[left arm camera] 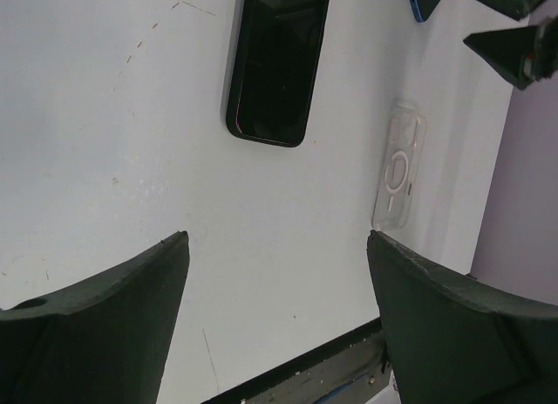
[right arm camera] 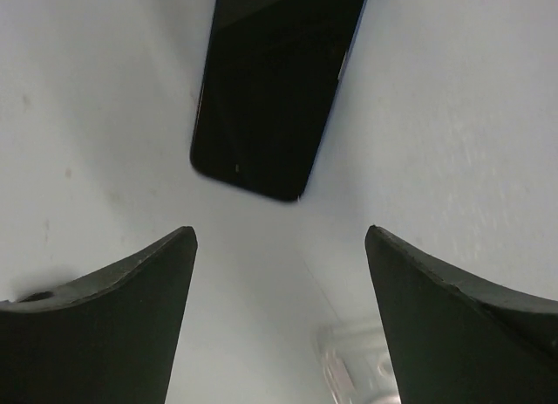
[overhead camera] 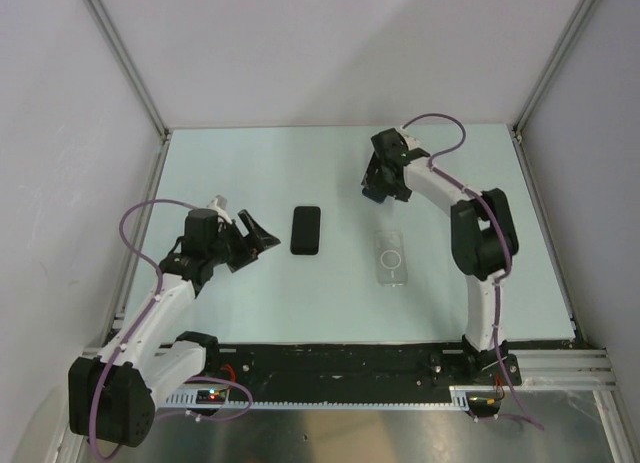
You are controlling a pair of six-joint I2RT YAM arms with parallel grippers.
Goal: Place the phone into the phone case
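A black phone (overhead camera: 306, 230) lies flat, screen up, in the middle of the pale table. It shows at the top of the left wrist view (left arm camera: 279, 64). The clear phone case (overhead camera: 392, 258) with its white ring mark lies flat to the phone's right, apart from it (left arm camera: 399, 167), and blurs into the bottom of the right wrist view (right arm camera: 357, 360). My left gripper (overhead camera: 262, 233) (left arm camera: 277, 238) is open just left of the phone and holds nothing. Behind the case, my right gripper (overhead camera: 385, 186) (right arm camera: 279, 234) hangs open and empty above the table.
White walls with aluminium posts (overhead camera: 135, 68) close in the table on the left, back and right. A black rail (overhead camera: 350, 361) runs along the near edge by the arm bases. The right arm's elbow (overhead camera: 480, 233) stands beside the case.
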